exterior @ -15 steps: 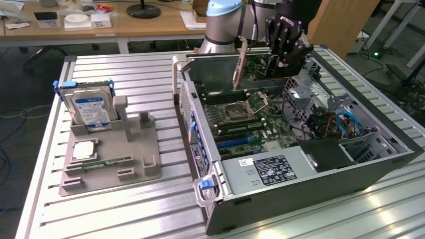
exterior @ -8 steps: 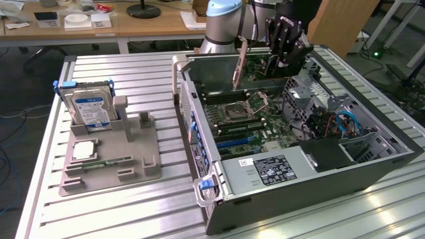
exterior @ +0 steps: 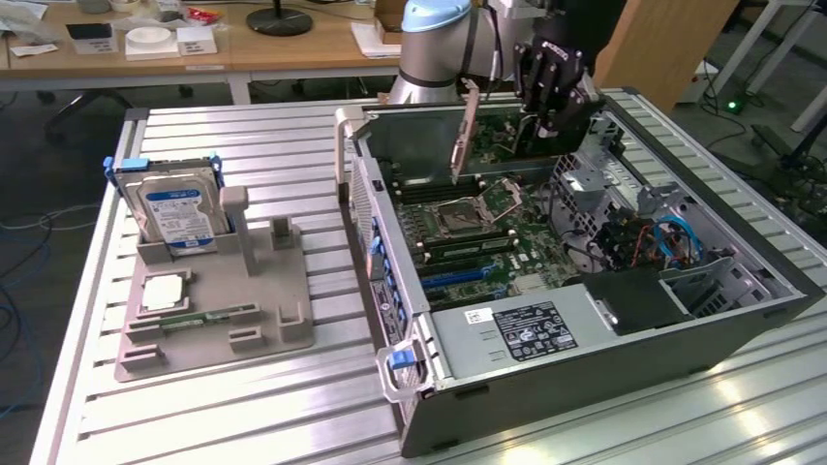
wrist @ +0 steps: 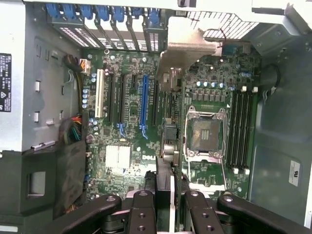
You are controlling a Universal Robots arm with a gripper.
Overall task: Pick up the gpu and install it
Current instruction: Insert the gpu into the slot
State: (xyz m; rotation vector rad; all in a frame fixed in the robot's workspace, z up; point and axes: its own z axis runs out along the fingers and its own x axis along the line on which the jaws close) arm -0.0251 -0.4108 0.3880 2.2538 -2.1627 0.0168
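In the upper middle of the exterior view, the gripper [exterior: 548, 114] hangs over the far end of the open computer case [exterior: 723, 310]. Its jaws are narrow, clamped on the top edge of the gpu [exterior: 466, 128]. The card hangs on edge directly below. In the wrist view its long axis runs parallel to the blue slot [wrist: 144, 105] just beside it.

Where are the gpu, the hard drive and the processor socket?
gpu [exterior: 466, 131]: exterior view, on its pale metal end bracket.
hard drive [exterior: 178, 218]: exterior view, on its blue-white label.
processor socket [wrist: 204, 134]: wrist view, on its dark middle.
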